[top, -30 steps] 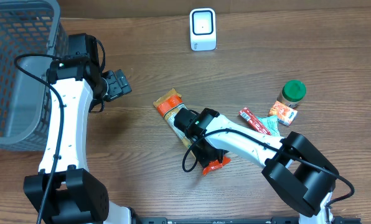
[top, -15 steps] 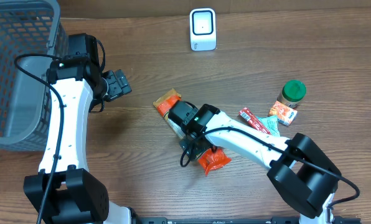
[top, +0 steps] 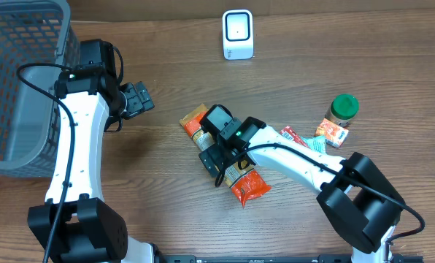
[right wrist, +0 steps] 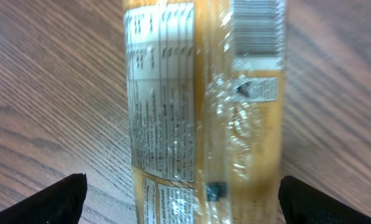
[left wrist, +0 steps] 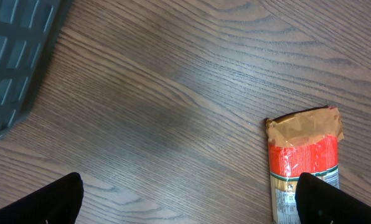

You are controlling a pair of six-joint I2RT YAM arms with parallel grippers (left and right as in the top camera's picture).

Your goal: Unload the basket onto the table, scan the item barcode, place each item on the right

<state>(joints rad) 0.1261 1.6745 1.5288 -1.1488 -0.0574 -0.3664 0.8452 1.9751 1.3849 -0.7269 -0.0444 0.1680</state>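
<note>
Orange-and-red snack packet (top: pixel 247 185) flat on the wooden surface (top: pixel 349 58), barcode (right wrist: pixel 257 28) upward; right gripper (top: pixel 216 140) poised directly above, jaws spread wide; left gripper (top: pixel 138 99) far left, likewise agape.

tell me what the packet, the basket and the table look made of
Packet: thin glossy plastic film, going by its crinkles and glare.
Basket: likely grey moulded plastic, from its even lattice walls and dull sheen.
Table: wood grain with a matte finish; solid wood or laminate cannot be told.
</note>
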